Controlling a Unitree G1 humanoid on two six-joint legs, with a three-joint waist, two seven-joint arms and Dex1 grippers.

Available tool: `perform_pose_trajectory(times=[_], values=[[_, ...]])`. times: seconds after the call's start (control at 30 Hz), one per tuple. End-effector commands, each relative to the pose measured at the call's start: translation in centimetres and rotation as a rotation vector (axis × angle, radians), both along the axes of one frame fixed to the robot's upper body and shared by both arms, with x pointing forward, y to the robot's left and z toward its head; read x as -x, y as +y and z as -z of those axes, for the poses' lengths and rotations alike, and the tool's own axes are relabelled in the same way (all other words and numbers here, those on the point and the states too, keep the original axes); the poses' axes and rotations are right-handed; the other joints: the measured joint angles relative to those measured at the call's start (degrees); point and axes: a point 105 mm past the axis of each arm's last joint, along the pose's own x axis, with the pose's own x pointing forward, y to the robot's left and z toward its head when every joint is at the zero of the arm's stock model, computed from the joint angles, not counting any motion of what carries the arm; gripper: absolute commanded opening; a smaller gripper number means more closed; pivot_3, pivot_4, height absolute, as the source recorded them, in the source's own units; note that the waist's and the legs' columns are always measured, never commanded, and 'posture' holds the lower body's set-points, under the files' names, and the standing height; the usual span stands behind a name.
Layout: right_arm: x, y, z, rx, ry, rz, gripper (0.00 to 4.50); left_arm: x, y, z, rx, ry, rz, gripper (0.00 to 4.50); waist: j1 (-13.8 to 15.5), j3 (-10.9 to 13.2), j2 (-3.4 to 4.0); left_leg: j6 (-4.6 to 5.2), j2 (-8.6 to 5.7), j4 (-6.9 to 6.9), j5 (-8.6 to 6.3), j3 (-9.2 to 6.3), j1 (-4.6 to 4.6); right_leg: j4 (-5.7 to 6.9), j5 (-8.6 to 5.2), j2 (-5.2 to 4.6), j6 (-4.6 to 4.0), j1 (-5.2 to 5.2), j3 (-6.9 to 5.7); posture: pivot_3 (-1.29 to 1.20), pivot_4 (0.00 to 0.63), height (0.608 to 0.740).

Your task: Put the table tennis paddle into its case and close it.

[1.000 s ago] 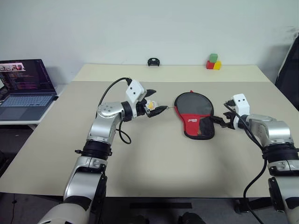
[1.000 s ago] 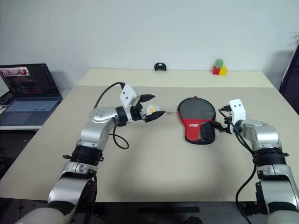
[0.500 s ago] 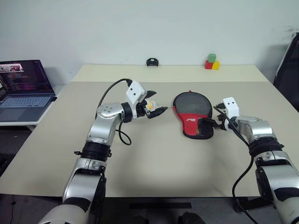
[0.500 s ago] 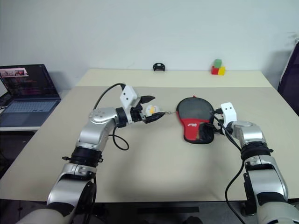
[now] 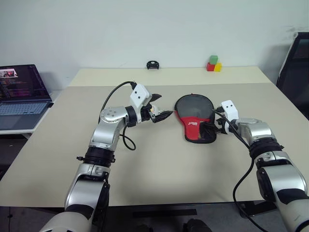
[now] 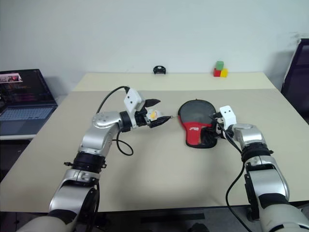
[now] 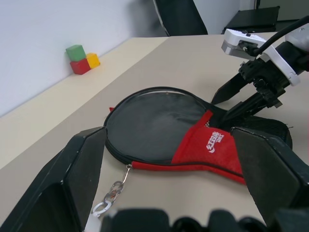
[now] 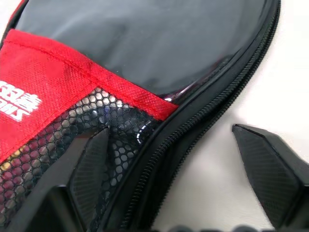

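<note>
The case point(image 5: 194, 117) lies flat on the table point(image 5: 145, 169), black with a red panel, white logo and mesh pocket point(image 8: 58, 145). The paddle is hidden. A metal zip pull point(image 7: 113, 193) trails from the case's rim toward my left gripper point(image 5: 162, 115), which hangs open just left of the case, its fingers point(image 7: 72, 174) spread wide. My right gripper point(image 5: 208, 128) is open at the case's narrow end. It straddles the zipped rim point(image 8: 193, 121), with one finger point(image 8: 91, 164) over the mesh and the other point(image 8: 265, 164) over the bare table.
A laptop point(image 5: 19, 92) sits on a side table to the left. Red, green and yellow blocks point(image 5: 212, 64) and a small black object point(image 5: 153, 64) stand along the table's far edge. A black chair point(image 5: 295, 63) is at the right.
My right gripper has moved left and down onto the case's narrow end, and its fingers have narrowed a little. The left arm has kept still. The view has shifted.
</note>
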Motion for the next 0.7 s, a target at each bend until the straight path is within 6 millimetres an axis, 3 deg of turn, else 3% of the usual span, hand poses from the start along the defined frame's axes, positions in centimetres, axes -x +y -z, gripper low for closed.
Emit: perform_pose_trajectory(times=[0.03,0.13,0.33,0.5,0.7], values=[[0.0,0.8,0.6,0.0,0.028,-0.02,2.86,0.2,0.3,-1.0,-0.008,-0.047,0.001,4.5,0.0,0.0,-0.02,-0.01,0.0,0.01,0.01,0.01,0.02,0.04,0.0,0.0,0.0,0.0,0.0,0.0,0.15,0.74],[0.0,1.0,0.9,0.0,0.036,-0.021,1.78,0.4,0.9,-0.5,-0.028,-0.037,-0.002,4.5,0.0,-0.1,-0.04,-0.04,0.0,0.03,0.03,0.01,0.08,0.19,0.0,0.0,0.0,0.0,0.02,0.0,0.15,0.74],[0.3,1.4,1.4,-0.019,0.055,-0.025,0.05,1.4,2.5,0.9,-0.069,0.01,0.015,4.5,-0.1,-0.1,-0.04,-0.02,0.0,0.03,0.02,-0.01,0.22,0.47,0.0,0.01,-0.01,0.0,0.06,0.0,0.15,0.74],[0.9,1.9,1.3,-0.057,0.065,-0.044,0.02,3.2,4.5,2.7,-0.106,0.093,0.044,4.5,-0.3,-0.1,-0.04,-0.02,0.02,0.02,0.02,-0.04,0.23,0.48,0.0,0.01,-0.02,0.0,0.06,0.0,0.15,0.74],[3.1,3.9,0.5,-0.107,0.075,-0.119,0.02,5.7,5.7,3.7,-0.126,0.178,0.096,4.5,-0.1,-0.1,-0.04,-0.02,0.05,-0.01,0.01,-0.21,0.04,0.36,-0.01,0.02,-0.03,-0.08,-0.07,0.0,0.15,0.74]])
